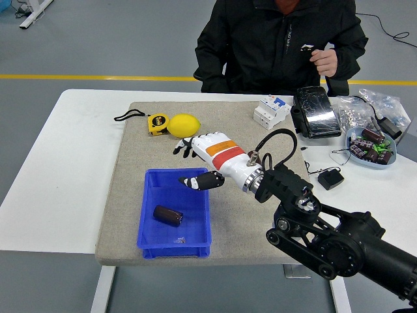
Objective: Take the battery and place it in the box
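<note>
A dark brown cylindrical battery (168, 215) lies on its side inside the blue plastic box (148, 244) on the tan mat. My right hand (199, 160), white with an orange and red band, is open and empty above the box's far right corner, a hand's width from the battery. The black right arm comes in from the lower right. The left arm is out of view.
A lemon (184, 125) and a yellow tape measure (157, 123) lie at the mat's far left. A white circuit breaker (271, 111), a black device (316, 112) and a bowl of parts (371, 147) are at the far right. A person in black sits across the table.
</note>
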